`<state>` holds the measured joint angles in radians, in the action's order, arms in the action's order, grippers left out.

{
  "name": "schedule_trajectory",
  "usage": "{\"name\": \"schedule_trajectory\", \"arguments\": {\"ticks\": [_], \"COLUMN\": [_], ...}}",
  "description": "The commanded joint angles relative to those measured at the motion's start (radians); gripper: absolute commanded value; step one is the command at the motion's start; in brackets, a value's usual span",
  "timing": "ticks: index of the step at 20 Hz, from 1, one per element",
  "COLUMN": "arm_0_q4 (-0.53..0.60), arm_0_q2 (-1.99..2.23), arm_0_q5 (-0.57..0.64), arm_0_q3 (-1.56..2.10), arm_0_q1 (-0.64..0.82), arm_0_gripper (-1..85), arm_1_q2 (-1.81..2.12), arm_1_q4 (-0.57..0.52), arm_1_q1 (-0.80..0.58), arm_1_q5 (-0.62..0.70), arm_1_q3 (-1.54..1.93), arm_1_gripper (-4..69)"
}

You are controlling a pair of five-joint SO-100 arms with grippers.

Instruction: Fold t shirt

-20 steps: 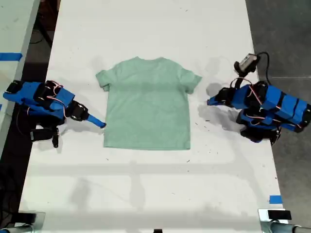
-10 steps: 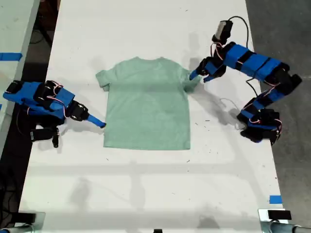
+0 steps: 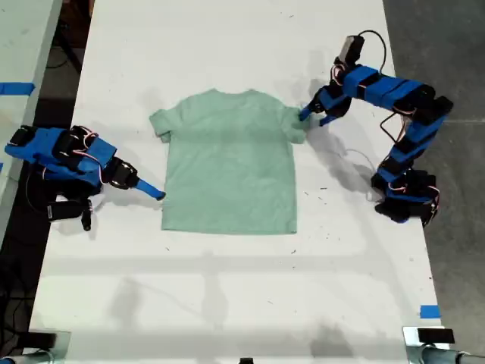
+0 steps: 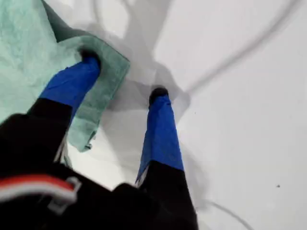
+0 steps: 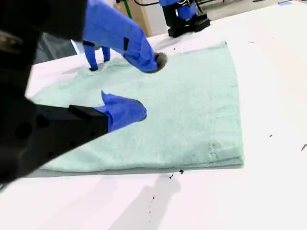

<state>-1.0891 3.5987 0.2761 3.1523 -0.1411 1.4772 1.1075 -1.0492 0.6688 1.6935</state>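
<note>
The pale mint-green t shirt [image 3: 231, 163] lies flat on the white table [image 3: 227, 303], neck toward the far edge. My first gripper [image 3: 309, 115] is down at the sleeve on the exterior view's right. It is open: one fingertip [image 4: 88, 62] presses on the sleeve [image 4: 103, 81], the other [image 4: 158, 93] rests on bare table beside it. My second gripper [image 3: 155, 193] sits low by the shirt's lower edge on the exterior view's left, open [image 5: 146, 86] and holding nothing, just short of the cloth [image 5: 192, 105].
The first arm's base [image 3: 405, 201] stands near the table edge on the exterior view's right, with a thin cable [image 3: 356, 159] on the table beside it. Blue tape [image 3: 429, 311] marks the near corner on that side. Dark floor lies beyond both long edges.
The first arm has risen from its folded pose and reached over to the shirt's sleeve, then lowered its open jaws onto it. The second arm has not moved.
</note>
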Motion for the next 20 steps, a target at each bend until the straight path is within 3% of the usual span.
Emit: {"name": "schedule_trajectory", "arguments": {"ticks": [1, 3, 5, 9, 11, 14, 17, 20], "arm_0_q4": [0.005, 0.005, 0.005, 0.005, 0.005, 0.005, 0.005, 0.005], "arm_0_q2": [0.005, 0.005, 0.005, 0.005, 0.005, 0.005, 0.005, 0.005], "arm_0_q5": [0.008, 0.008, 0.008, 0.008, 0.008, 0.008, 0.008, 0.008], "arm_0_q3": [-0.017, -0.017, -0.017, -0.017, -0.017, -0.017, -0.017, -0.017], "arm_0_q1": [0.009, 0.009, 0.009, 0.009, 0.009, 0.009, 0.009, 0.009], "arm_0_gripper": [12.4, 12.4, 12.4, 12.4, 12.4, 12.4, 12.4, 12.4], "arm_1_q2": [-0.091, -0.147, -0.074, 0.094, 0.094, 0.075, 0.037, 0.077], "arm_1_q4": [0.048, 0.161, 0.176, 0.187, 0.153, 0.005, -0.043, -0.008], "arm_1_q1": [-0.021, -0.032, -0.017, 0.201, 0.348, 0.5, 0.543, 0.543], "arm_1_q5": [0.021, -0.003, -0.015, 0.028, 0.026, 0.005, -0.012, 0.005], "arm_1_q3": [-0.124, -0.204, -0.202, -0.39, -0.492, -0.492, -0.492, -0.505], "arm_1_gripper": [2.4, 2.4, 2.4, 2.4, 2.4, 2.4, 3.9, 2.7]}}
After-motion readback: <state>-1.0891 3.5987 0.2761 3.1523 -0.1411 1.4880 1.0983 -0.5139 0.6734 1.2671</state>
